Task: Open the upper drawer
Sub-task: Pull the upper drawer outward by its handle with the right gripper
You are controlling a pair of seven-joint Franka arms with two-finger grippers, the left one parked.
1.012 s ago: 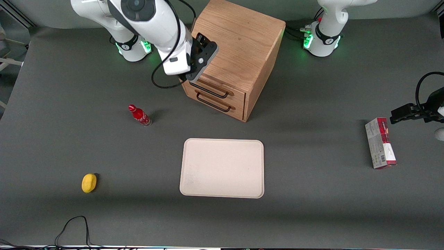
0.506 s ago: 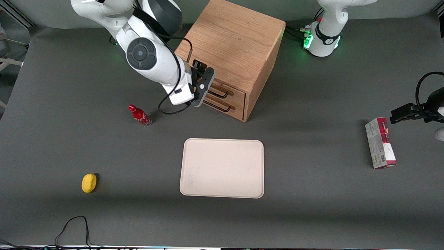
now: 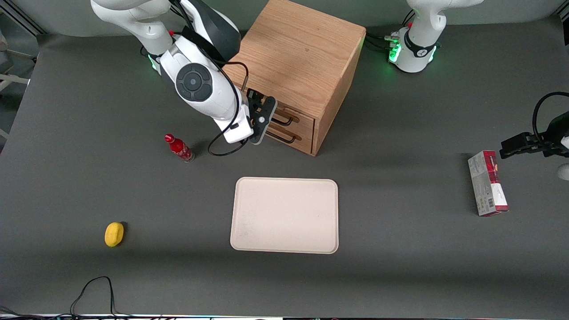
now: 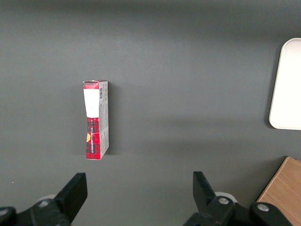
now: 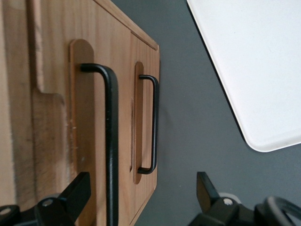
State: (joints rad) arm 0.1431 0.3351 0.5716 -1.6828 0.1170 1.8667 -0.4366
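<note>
Front view: boxy light-oak wooden cabinet (image 3: 302,49) at twelve o'clock from the flat cream rectangular tray (image 3: 284,215). Shallow upper drawer (image 3: 297,116) fully shut, directly above the matching bottom drawer (image 3: 298,132). Black two-finger gripper (image 3: 262,120) poised just in front of the drawer fronts, fingers (image 5: 70,197) spread wide, gripping nothing. In the right wrist view, long black wire handle (image 5: 111,141) of the upper drawer between the fingers, nearer one of them. Probably best: centre on this bar, not the lower one, seat it deep, close firmly, then pull straight out along the drawer's run.
</note>
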